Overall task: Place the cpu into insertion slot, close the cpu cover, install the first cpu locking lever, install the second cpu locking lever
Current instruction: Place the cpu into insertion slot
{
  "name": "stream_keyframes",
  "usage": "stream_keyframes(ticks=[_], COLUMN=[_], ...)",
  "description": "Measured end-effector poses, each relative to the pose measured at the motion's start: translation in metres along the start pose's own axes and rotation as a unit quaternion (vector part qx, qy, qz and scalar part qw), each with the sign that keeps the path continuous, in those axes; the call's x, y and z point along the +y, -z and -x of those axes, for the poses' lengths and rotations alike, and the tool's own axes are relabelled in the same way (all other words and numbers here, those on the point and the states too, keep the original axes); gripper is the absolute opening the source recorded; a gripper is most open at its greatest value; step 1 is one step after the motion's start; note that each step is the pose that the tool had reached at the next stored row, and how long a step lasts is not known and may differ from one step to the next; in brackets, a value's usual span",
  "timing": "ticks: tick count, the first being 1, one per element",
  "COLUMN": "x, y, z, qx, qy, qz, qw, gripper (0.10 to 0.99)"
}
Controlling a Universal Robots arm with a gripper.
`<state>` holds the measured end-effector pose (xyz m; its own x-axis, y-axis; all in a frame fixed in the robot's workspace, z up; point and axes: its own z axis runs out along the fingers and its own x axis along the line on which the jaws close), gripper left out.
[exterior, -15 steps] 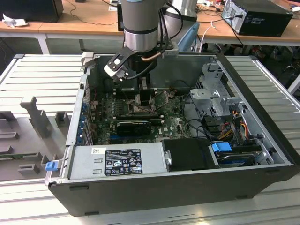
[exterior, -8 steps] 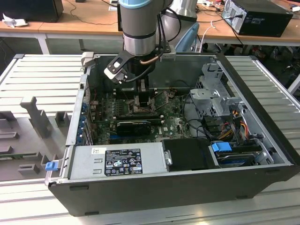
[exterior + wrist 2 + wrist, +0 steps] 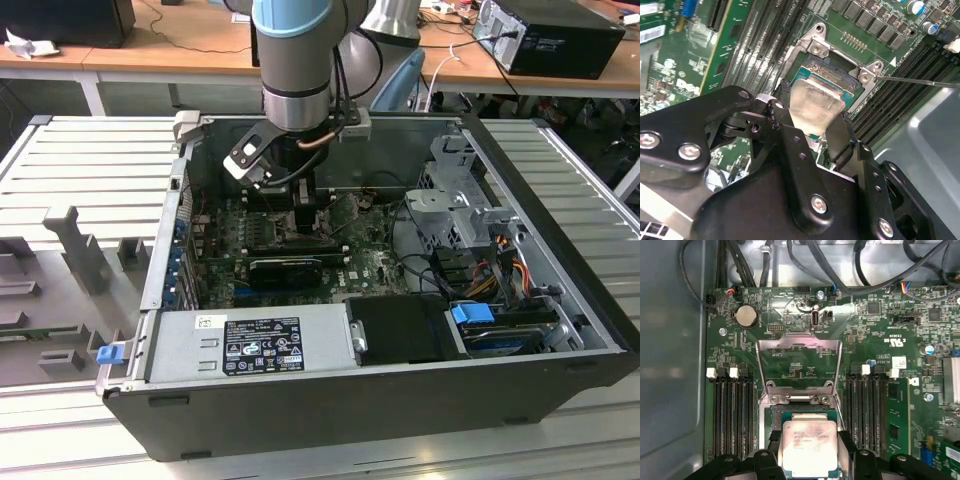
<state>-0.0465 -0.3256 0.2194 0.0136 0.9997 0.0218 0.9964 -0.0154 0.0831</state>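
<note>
While jaws clasp the cpu [image 3: 807, 447], faint print [image 3: 799, 436] atop, cpu cover [image 3: 799, 365] raised

My arm [image 3: 295, 60], top middle of the exterior view, is a fat round tube. It's pale blue with a silver-grey band below, and black cables [image 3: 341, 75] run down its side. In the second wrist view my gripper [image 3: 810, 120] is all matte black, with chunky link plates pinned by shiny silver screws [image 3: 818, 204].

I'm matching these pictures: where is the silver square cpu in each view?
Exterior view: the black hand covers it.
Second wrist view: silver square cpu gripped between the hand's fingers.
First wrist view: cpu near the raised silver metal cover.
Shared landmark: the green circuit board.
</note>
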Motion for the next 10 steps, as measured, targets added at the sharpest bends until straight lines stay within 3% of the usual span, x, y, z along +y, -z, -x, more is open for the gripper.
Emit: stream_keyframes(ticks=[6,10], x=[-0.0026,-0.0029], y=[-0.0113,-0.0147], z=[-0.0050,-0.0055], qx=[0.0000,0.0000], qy=[0.000,0.000], qz=[-0.0001,-0.0003], qw=[1.0000,1.0000], gripper=[0.525,0.525])
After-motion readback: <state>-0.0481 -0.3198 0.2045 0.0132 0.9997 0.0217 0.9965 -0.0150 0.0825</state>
